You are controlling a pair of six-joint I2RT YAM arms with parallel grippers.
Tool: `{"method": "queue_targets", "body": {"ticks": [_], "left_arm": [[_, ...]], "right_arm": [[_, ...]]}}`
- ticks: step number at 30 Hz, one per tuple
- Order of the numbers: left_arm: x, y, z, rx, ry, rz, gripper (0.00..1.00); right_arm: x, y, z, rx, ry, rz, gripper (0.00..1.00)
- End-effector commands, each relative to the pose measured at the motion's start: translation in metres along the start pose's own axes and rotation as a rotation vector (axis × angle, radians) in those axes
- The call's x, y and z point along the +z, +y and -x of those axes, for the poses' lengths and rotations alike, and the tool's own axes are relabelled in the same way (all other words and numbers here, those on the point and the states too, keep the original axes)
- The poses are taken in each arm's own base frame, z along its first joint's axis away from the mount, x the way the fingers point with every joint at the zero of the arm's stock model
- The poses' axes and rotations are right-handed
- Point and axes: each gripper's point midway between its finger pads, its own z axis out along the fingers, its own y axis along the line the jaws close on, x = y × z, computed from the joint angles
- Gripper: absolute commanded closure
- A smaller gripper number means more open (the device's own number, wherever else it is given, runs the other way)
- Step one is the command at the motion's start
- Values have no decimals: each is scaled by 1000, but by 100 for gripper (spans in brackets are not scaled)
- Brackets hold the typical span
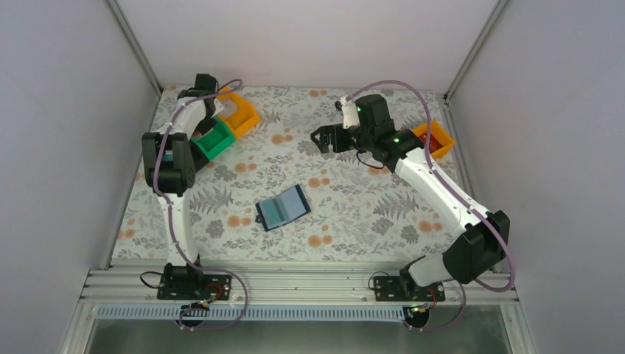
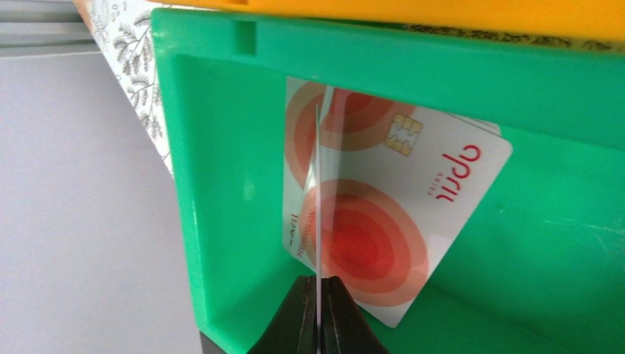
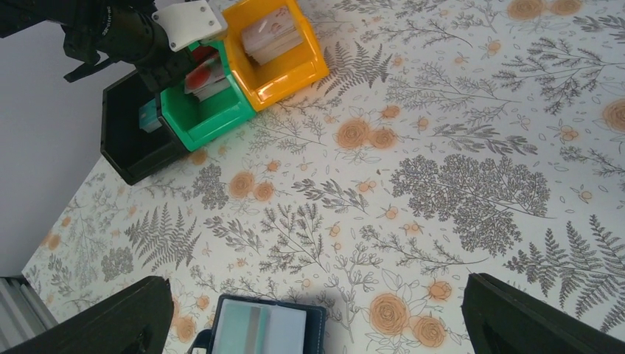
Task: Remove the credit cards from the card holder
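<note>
Pinched edge-on between pressed-together left jaws: one credit card [image 2: 318, 192], poised in green bin [image 2: 221, 184], upper left of the top view, beside a red-ringed card [image 2: 413, 199] already inside. Spread wide and empty: right jaws, above open card holder [image 3: 262, 328] mid-worktop. Probably nearly done; possibly one card left in the pockets, hard to tell.

Floral table [image 1: 354, 214] in view: the holder [image 1: 283, 207] lies open at centre frame. Upper left, an orange bin [image 1: 242, 114], green bin [image 1: 215, 141] and black bin [image 3: 118, 151] sit touching in a row. Upper right, a second orange bin [image 1: 436, 140] by the edge.
</note>
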Motion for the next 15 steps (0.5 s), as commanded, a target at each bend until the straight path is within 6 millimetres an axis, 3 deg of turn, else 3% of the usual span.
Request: {"method": "queue_targets", "body": {"ticks": [1, 5, 15], "left_arm": [[0, 15, -5, 10, 21, 72, 95], [3, 6, -7, 23, 20, 41, 71], [-47, 29, 3, -1, -99, 28, 46]], "right_arm": [[0, 1, 0, -5, 4, 18, 1], [-1, 3, -2, -18, 4, 37, 1], [13, 8, -15, -16, 72, 94, 1]]}}
